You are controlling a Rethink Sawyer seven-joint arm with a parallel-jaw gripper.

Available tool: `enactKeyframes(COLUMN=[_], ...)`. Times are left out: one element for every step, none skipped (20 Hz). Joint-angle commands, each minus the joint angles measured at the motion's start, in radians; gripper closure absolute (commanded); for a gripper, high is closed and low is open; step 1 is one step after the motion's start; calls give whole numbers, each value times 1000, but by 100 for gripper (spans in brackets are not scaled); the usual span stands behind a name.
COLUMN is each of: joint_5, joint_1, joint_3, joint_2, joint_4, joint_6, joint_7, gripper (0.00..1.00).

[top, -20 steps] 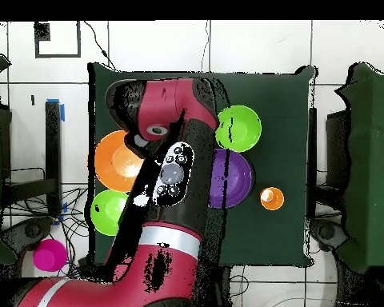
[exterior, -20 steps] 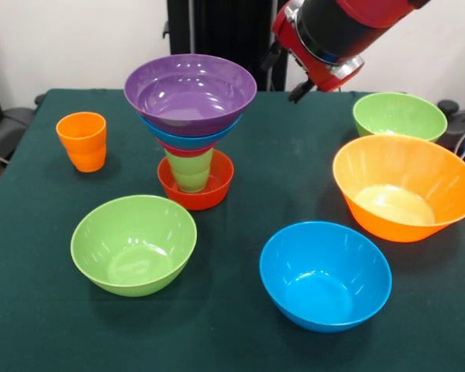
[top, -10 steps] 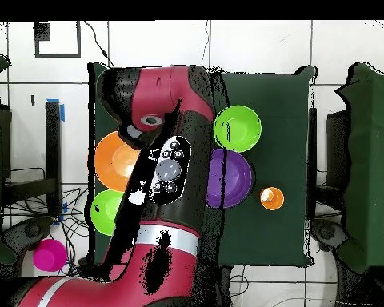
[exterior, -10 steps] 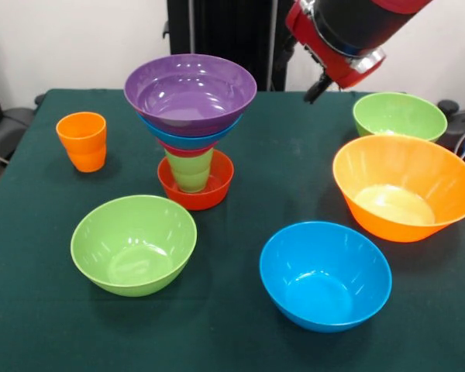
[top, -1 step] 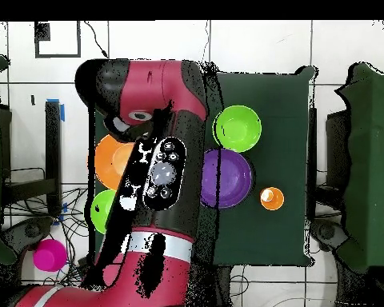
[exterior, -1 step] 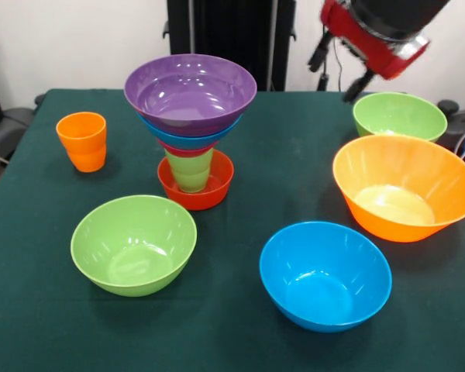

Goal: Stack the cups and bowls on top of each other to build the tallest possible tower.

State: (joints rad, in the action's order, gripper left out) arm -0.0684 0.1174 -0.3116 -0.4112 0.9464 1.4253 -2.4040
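Observation:
The tower stands left of centre: a small red-orange bowl (exterior, -1 step: pixel 195 194) holds the light green cup (exterior, -1 step: pixel 190 170), with a blue bowl (exterior, -1 step: pixel 190 139) and a purple bowl (exterior, -1 step: pixel 190 91) (top, -1 step: pixel 227 177) above it. The orange cup (exterior, -1 step: pixel 82 141) (top, -1 step: pixel 271 197) stands alone at the left. Loose bowls: lime green (exterior, -1 step: pixel 133 244) (top, -1 step: pixel 238 128), blue (exterior, -1 step: pixel 325 275), large orange (exterior, -1 step: pixel 405 187) (top, -1 step: pixel 111 156), and a second lime green (exterior, -1 step: pixel 399 116) (top, -1 step: pixel 103 209). My gripper (exterior, -1 step: pixel 339 70) hangs open and empty at the top right, above and just left of the far lime green bowl.
The red arm (top, -1 step: pixel 159 160) covers the left-centre of the table in the overhead view and hides the blue bowl there. A magenta container (top, -1 step: pixel 50 254) sits off the table. Dark green cloth (exterior, -1 step: pixel 240 341) covers the table.
My arm has swung to the right in the front view, from beside the tower toward the far lime green bowl. No cup or bowl has moved.

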Motion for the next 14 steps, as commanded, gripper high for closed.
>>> enactKeyframes(joint_5=[-69,-63,-63,-74,-77,-67,-68,-73,-74,-76,-79,-89,-99,-97], joint_1=[52,59,68,72,75,79,81,83,86,87,90,90,89,94], joint_3=[117,108,99,100,94,86,82,84,81,81,81,85,88,82], joint_2=[-68,-80,-93,-108,-119,-129,-138,-150,-158,-168,-177,-189,-202,-213], joint_4=[156,171,188,219,244,263,285,316,339,364,395,428,461,479], joint_6=[-226,-253,-274,-298,-324,-355,-376,-412,-451,-478,-515,-540,-564,-567], joint_7=[-149,-137,-137,-133,-129,-114,-111,-107,-109,-102,-103,-101,-99,-96], gripper=[0,0,0,0,0,0,0,0,0,0,0,0,0,0])
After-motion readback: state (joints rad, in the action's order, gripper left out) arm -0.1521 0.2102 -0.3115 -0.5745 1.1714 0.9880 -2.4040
